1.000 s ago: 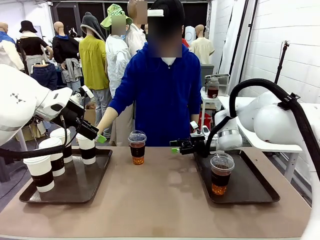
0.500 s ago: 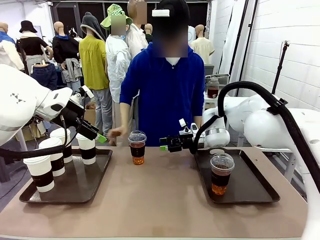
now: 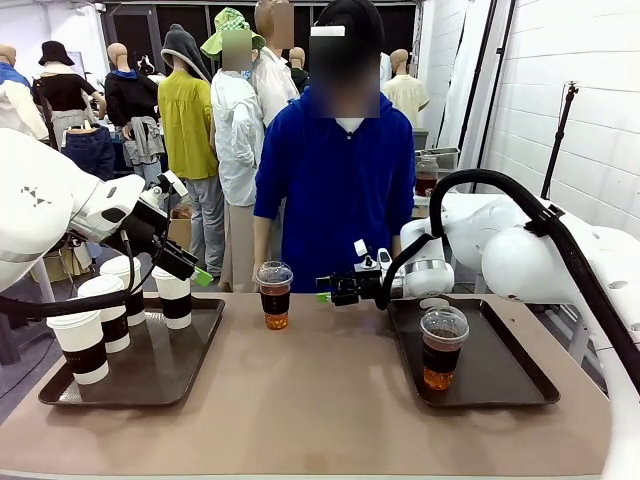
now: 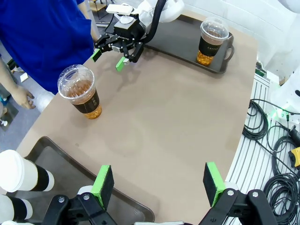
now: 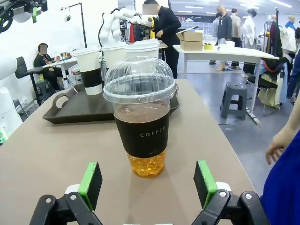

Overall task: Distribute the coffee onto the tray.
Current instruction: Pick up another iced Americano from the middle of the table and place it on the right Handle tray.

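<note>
Now the right gripper (image 3: pixel 328 294), fingers wide apart, sits level with the clear dome-lidded cup (image 3: pixel 274 297) on the bare table (image 3: pixel 330 400) between left tray (image 3: pixel 60 395) and right tray (image 3: pixel 520 385), so it should slide in straight, straddle the dark sleeve (image 5: pixel 143 133) and squeeze gently, while the left gripper (image 4: pixel 158 183) hangs open-fingered by the paper cups (image 3: pixel 105 310).

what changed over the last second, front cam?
Right gripper moved left from the right tray toward the clear cup on the table, jaws open, nothing held. The person's hand pulled back from the table's far edge. Same as before: left gripper open over the left tray, four paper cups on it, other clear cup on the right tray.
</note>
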{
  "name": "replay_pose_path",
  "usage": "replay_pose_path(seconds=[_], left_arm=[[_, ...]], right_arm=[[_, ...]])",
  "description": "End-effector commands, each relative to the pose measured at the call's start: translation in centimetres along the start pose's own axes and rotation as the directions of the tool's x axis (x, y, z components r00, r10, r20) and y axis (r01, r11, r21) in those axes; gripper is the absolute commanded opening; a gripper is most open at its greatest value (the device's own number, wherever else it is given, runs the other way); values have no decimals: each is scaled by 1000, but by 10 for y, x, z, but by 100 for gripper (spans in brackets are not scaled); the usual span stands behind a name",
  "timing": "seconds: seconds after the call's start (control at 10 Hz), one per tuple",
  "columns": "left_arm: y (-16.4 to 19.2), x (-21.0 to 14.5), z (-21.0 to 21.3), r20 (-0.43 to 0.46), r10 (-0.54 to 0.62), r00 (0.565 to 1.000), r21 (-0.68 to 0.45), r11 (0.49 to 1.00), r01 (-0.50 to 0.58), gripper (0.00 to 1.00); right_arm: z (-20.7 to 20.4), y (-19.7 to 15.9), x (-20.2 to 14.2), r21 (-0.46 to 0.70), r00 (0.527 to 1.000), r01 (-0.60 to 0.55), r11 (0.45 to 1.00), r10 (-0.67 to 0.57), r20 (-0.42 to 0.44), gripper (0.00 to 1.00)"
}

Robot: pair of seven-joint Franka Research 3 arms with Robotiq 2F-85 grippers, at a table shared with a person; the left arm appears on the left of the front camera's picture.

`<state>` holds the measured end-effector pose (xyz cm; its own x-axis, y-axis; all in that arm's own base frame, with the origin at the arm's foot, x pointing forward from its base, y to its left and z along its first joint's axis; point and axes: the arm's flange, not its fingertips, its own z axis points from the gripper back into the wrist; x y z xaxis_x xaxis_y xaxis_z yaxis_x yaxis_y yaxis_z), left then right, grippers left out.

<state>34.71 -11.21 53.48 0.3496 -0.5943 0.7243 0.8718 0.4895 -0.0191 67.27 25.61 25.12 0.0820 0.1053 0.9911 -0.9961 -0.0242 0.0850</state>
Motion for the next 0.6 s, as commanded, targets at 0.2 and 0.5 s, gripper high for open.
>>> replay_pose_path(seconds=[0.2,0.5], left_arm=[[3,-2,-1,10,-9,1000,-13,1000,9,100],[3,-2,-1,10,-9,1000,-13,1000,9,100]], right_arm=[[0,0,0,0,1000,1,1000,-1,-1,100],[1,0,0,-1,1000,0,1000,0,0,100]])
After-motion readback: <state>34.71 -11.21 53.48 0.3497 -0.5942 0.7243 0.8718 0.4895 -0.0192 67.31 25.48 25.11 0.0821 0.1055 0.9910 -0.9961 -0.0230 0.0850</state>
